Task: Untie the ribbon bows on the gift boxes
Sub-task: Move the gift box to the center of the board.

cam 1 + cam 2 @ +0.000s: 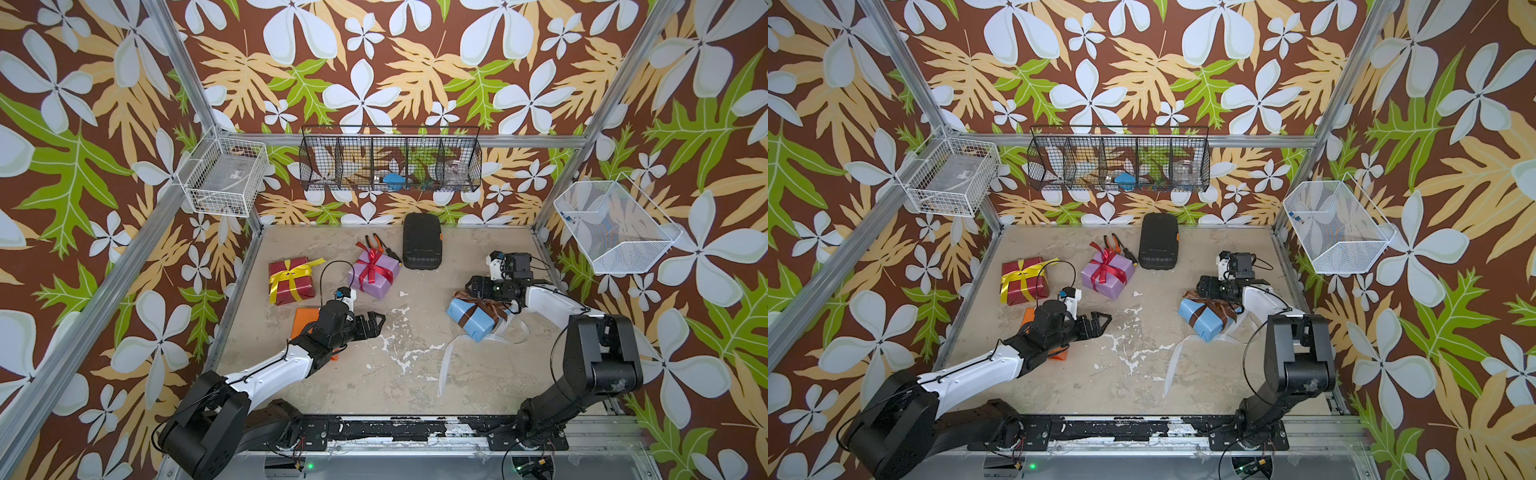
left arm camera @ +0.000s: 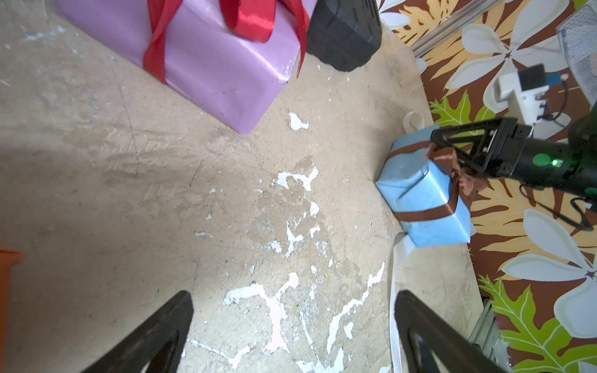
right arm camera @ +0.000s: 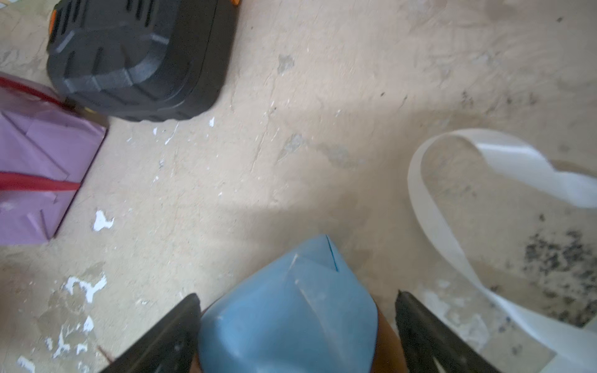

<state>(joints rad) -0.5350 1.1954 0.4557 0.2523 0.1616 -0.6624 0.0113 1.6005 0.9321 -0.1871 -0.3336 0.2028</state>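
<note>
Several gift boxes sit on the table. A dark red box (image 1: 291,286) with a yellow bow (image 1: 293,272) is at the left. A lilac box (image 1: 380,280) with a red bow (image 1: 374,266) is at the middle back. An orange box (image 1: 305,320) lies mostly hidden under my left arm. The right gripper (image 1: 471,286) is open, its jaws astride the brown bow (image 2: 452,164) on the light blue box (image 1: 471,318). That box fills the gap between the jaws in the right wrist view (image 3: 290,323). A loose white ribbon (image 1: 445,357) trails beside it. The left gripper (image 1: 380,322) hangs open and empty over bare table.
A black ribbed case (image 1: 422,245) stands at the back with orange-handled pliers (image 1: 376,243) beside it. Wire baskets hang on the left wall (image 1: 224,178), the back wall (image 1: 390,160) and the right wall (image 1: 615,226). Aluminium frame rails edge the table.
</note>
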